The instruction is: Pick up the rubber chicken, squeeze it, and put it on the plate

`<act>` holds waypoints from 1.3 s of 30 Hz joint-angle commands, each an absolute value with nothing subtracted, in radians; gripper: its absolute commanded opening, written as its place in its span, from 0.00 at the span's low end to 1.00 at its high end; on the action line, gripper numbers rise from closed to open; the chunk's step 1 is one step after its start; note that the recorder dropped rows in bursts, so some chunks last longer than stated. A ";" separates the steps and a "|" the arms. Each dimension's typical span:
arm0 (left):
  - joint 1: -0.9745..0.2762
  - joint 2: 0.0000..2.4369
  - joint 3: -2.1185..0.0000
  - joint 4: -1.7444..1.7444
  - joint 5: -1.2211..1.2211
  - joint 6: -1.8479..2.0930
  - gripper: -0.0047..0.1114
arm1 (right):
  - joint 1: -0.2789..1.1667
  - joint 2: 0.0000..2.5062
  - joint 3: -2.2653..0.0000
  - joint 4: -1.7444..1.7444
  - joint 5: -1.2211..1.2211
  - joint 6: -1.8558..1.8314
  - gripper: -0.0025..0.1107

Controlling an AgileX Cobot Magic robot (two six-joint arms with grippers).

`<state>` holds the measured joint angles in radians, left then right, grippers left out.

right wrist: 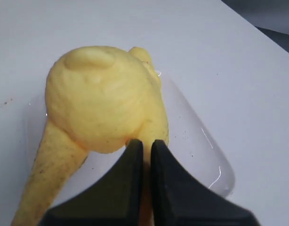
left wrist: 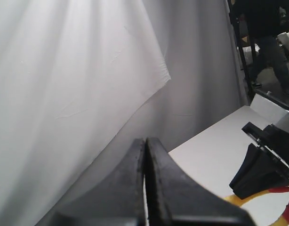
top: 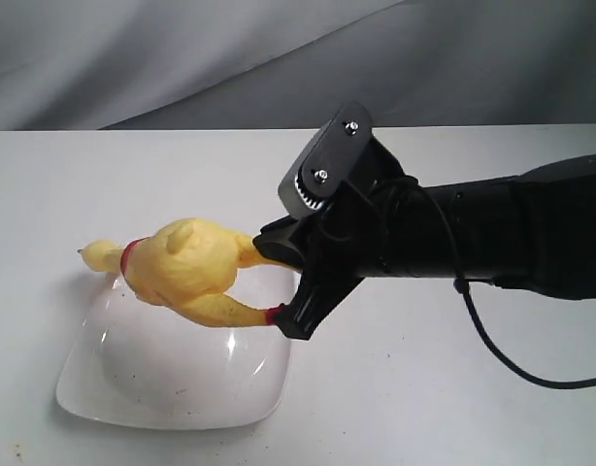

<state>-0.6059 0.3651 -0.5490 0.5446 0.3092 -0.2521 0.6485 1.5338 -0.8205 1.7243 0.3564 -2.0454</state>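
**Chicken aloft over the plate, set-down to come**

The right claw point(top: 283, 254) is clamped on one leg of the rubber chicken point(top: 189, 262), its two fingers drawn nearly together around the thin yellow limb. The other leg dangles free, its red foot just beside the claw. The toy hangs above the counter point(top: 434, 388), lying roughly level over the far part of the plate point(top: 182, 383) and clear of it as far as I can tell. The left claw point(left wrist: 145, 148) is pressed closed on nothing and points toward the curtain point(left wrist: 88, 94), away from the plate.

To my eye the pick-up is done and the placing step is in hand. Whether the squeeze has been given, I can't say from here. The next move calls for a descent, and likely a small shift toward the plate's middle, because the head and red collar jut past the far left rim. Lowered straight down, the head would probably hang over that rim and the soft body might roll off. After that the claw needs to let go and draw off to the right.

There is plenty of room: the counter around the plate looks bare. The plate's near rim sits close to the bottom of the exterior view, so I can't judge how much counter lies in front of it. A black cable point(top: 492, 340) loops under the right arm, well apart from the plate.
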 commanded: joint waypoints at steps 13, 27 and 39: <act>-0.610 0.358 -0.553 0.533 0.311 -0.259 0.04 | 0.652 1.672 -0.827 1.744 0.291 -2.053 0.02; -0.610 0.358 -0.553 0.533 0.315 -0.259 0.04 | 0.652 1.701 -0.764 1.744 0.052 -1.969 0.53; -0.610 0.358 -0.553 0.533 0.317 -0.255 0.04 | 0.652 1.342 -0.720 1.744 -0.209 -1.985 0.04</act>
